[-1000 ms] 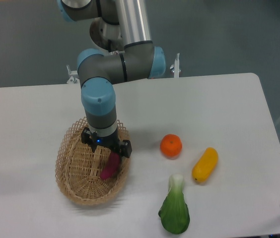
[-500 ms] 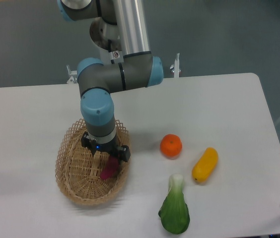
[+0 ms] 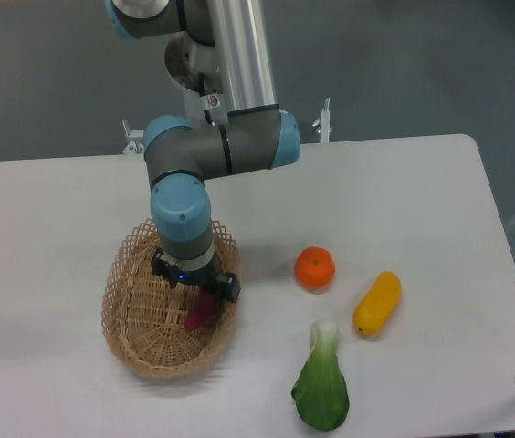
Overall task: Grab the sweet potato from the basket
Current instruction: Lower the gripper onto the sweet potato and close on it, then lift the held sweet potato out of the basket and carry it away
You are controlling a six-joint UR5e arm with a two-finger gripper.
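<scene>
Sweet potato [image 3: 199, 313] lies inside the wicker basket [image 3: 130, 310], toward its right side, upper end hidden beneath the lowered tool [image 3: 199, 290]; the open tool is not gripping it. Probably firm, light, smooth-skinned; best grasped mid-body.

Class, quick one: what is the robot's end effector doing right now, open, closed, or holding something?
End effector: down in the basket over the sweet potato; it is open, its fingers spread apart.
</scene>
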